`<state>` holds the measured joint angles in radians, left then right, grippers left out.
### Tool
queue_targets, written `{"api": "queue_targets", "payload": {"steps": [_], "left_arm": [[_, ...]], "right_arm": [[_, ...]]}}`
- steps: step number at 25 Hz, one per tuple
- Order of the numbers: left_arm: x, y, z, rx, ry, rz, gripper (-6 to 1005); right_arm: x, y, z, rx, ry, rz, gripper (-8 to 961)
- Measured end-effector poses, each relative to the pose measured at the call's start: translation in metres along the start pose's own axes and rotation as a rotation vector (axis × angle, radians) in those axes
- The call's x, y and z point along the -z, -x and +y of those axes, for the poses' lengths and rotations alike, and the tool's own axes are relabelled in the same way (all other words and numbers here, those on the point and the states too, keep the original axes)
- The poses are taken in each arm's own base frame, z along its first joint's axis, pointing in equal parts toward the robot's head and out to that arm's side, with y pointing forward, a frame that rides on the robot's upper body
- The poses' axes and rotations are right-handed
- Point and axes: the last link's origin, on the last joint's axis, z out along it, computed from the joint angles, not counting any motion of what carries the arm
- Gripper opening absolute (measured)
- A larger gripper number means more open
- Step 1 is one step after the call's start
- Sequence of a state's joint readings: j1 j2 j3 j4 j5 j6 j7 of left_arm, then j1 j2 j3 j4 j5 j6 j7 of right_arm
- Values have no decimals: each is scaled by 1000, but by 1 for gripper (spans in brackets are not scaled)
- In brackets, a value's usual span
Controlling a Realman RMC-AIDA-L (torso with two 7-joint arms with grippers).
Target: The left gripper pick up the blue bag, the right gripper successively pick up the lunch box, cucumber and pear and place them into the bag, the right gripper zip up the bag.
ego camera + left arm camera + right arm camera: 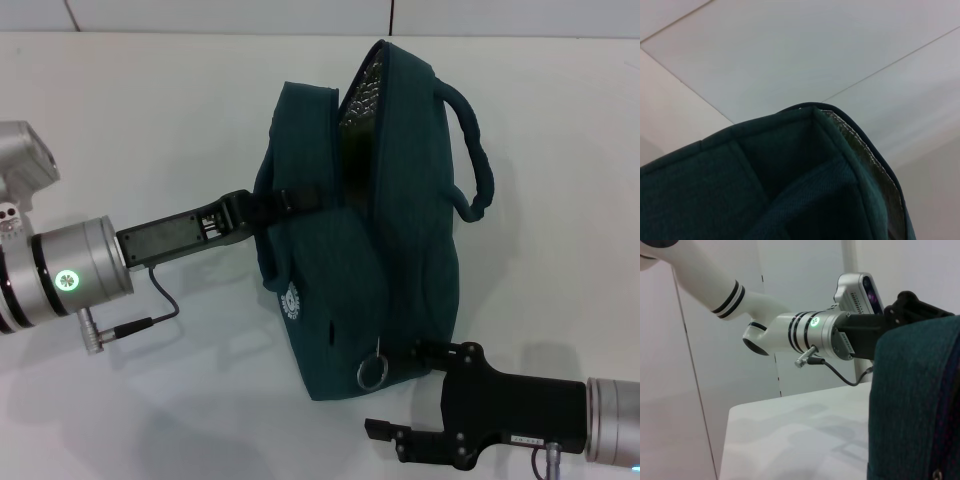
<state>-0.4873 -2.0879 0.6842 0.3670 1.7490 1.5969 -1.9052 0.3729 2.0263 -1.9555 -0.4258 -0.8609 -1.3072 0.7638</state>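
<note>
The table [150, 120] is white and bare apart from the bag and the two arms. The blue bag [380, 260] stands near its middle, held up off its side, its top seam running away from the robot. That seam is still open; toward the far end it gapes wide and silver lining [362, 95] shows. The lunch box, cucumber and pear are nowhere on the table, so I judge they are already inside and the zipping is the step in hand, barely begun.

The left gripper [262, 208] reaches in from the left, its fingers closed on the bag's near handle strap at the upper side, keeping the bag upright. The right gripper [425, 352] sits at the bag's near lower corner, one finger touching the fabric just beside the ring zipper pull [372, 372]; whether it pinches anything I cannot tell. What seems left is pulling the zipper along the open seam.
</note>
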Motion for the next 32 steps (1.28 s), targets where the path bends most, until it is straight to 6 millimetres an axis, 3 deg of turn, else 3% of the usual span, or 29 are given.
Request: {"api": "queue_targets", "payload": {"steps": [32], "left_arm": [[1,-1,0,-2,-2,2,67]], "right_arm": [[-5,1,-4,-10,-42,-4,705]]}}
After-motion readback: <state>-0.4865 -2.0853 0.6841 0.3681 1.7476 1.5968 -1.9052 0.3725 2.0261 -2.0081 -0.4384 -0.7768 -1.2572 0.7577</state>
